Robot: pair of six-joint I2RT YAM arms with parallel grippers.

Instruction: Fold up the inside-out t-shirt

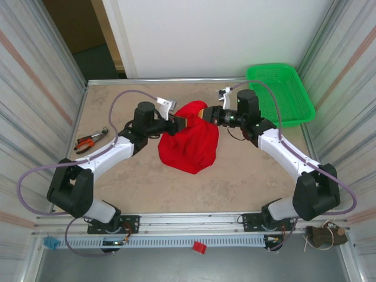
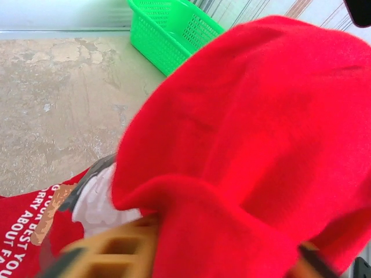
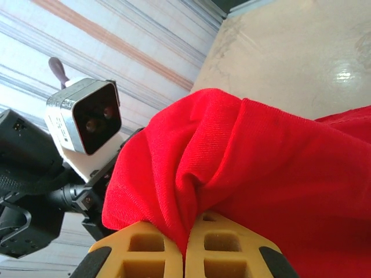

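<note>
Red t-shirt (image 1: 191, 144) clamped in right pincer (image 3: 185, 246); left pincer (image 1: 180, 123) unclear; left wrist shows lettering (image 2: 17, 231)

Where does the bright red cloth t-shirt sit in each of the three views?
Top external: bright red cloth t-shirt bunched at centre.
Left wrist: fills the right and bottom.
Right wrist: centre to lower right, pinched by the right gripper.
Shared landmark: mottled beige tabletop.

Left wrist view: the t-shirt (image 2: 249, 145) buries the blurred fingers (image 2: 110, 255) of my left gripper (image 1: 180, 122); I cannot tell how its jaws stand. The white lettering (image 2: 17, 231) runs off the edge. Right wrist view: the bottom edge crops my right gripper (image 3: 186, 234).
</note>
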